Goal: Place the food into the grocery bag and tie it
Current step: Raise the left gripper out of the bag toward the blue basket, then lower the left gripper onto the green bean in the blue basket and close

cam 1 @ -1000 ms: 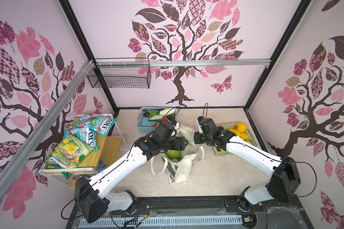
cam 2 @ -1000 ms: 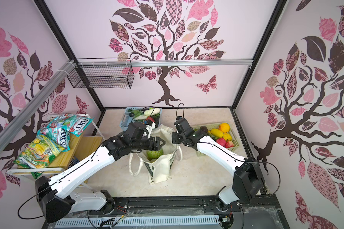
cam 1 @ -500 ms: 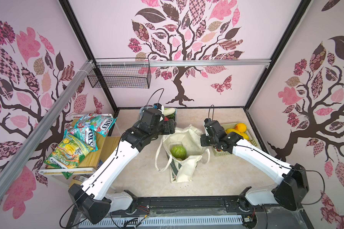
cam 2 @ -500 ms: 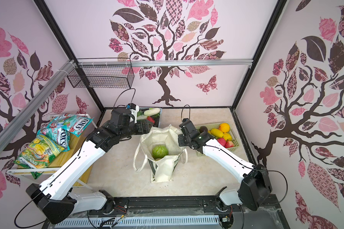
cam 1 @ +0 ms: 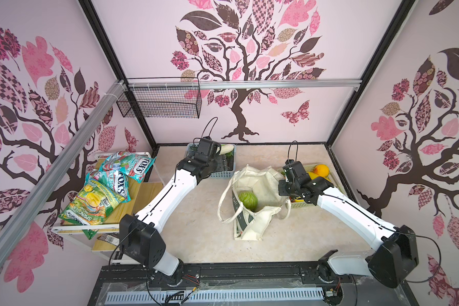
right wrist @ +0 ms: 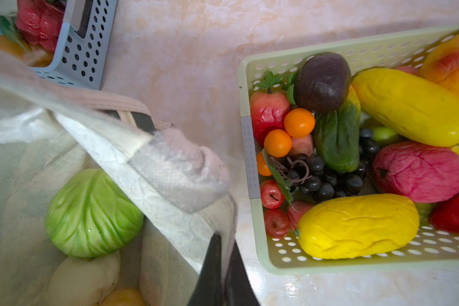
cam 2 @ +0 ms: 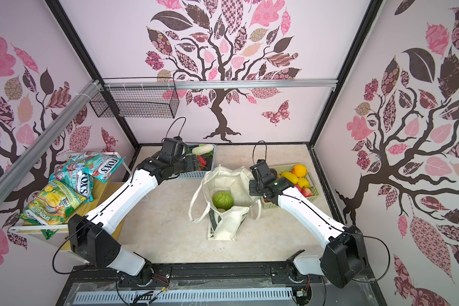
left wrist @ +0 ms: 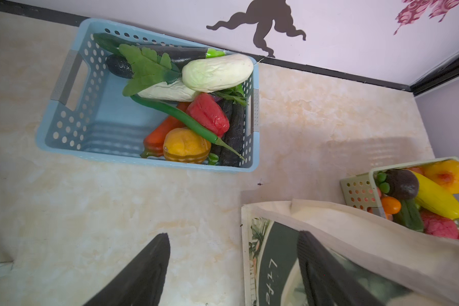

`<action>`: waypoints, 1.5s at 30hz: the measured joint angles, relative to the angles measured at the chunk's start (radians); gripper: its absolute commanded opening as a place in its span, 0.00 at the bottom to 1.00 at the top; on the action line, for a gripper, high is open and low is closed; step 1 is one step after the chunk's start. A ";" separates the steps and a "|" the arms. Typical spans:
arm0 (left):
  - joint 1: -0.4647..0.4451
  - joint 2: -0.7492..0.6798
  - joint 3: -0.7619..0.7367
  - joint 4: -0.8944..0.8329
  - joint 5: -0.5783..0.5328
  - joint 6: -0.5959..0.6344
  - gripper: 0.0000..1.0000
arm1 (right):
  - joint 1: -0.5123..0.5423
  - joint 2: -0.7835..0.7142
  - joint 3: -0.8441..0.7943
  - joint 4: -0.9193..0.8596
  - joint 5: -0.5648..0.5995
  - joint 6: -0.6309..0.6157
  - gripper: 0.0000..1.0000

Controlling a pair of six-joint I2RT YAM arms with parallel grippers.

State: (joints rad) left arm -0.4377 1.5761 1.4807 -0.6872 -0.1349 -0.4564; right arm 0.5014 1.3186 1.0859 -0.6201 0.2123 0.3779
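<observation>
Nearest us, the cream canvas tote bag with leaf print and dark green band (cam 1: 252, 225) (cam 2: 227, 227) stands slumped on the beige marbled tabletop (cam 1: 196, 225), mouth open. We see a round glossy green toy cabbage (cam 1: 248, 200) (right wrist: 93, 212) down inside the tote. In the right wrist view a pale cream potato-like toy (right wrist: 82, 280) touches the cabbage from below.

The right gripper (cam 1: 283, 186) (right wrist: 223, 246) is at the tote's right rim, jaws pressed together with the rim cloth pinched between them. Just beside it, the pale green perforated plastic basket (right wrist: 249, 66) (left wrist: 355, 190) holds yellow, red, orange and dark toy fruit.

The left gripper (cam 2: 194, 163) (left wrist: 231, 254) hangs further back, jaws spread wide, nothing between them. In the left wrist view we see one finger (left wrist: 318, 267) overlapping the tote's green band, the other over bare tabletop.

Furthest, by the back wall, the light blue perforated plastic basket (cam 1: 223, 173) (left wrist: 72, 106) holds a long white toy cabbage (left wrist: 217, 72), a red toy pepper (left wrist: 208, 114), an orange toy pumpkin (left wrist: 186, 145) and a green toy chilli (left wrist: 180, 116).
</observation>
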 measured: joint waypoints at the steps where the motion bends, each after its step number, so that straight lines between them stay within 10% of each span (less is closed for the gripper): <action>1: 0.002 0.024 0.009 0.000 0.002 0.002 0.78 | -0.001 -0.002 0.000 -0.005 0.003 0.001 0.00; 25: 0.124 0.375 0.031 0.274 0.232 -0.357 0.64 | -0.001 -0.014 0.000 -0.031 0.027 0.000 0.00; 45: 0.130 0.500 0.098 0.367 0.238 -0.417 0.48 | -0.003 0.007 -0.001 -0.023 0.026 0.000 0.00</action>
State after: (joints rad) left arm -0.3080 2.0758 1.5791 -0.3202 0.1032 -0.8734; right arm 0.4980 1.3258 1.0851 -0.6430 0.2382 0.3779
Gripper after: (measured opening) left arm 0.492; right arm 0.060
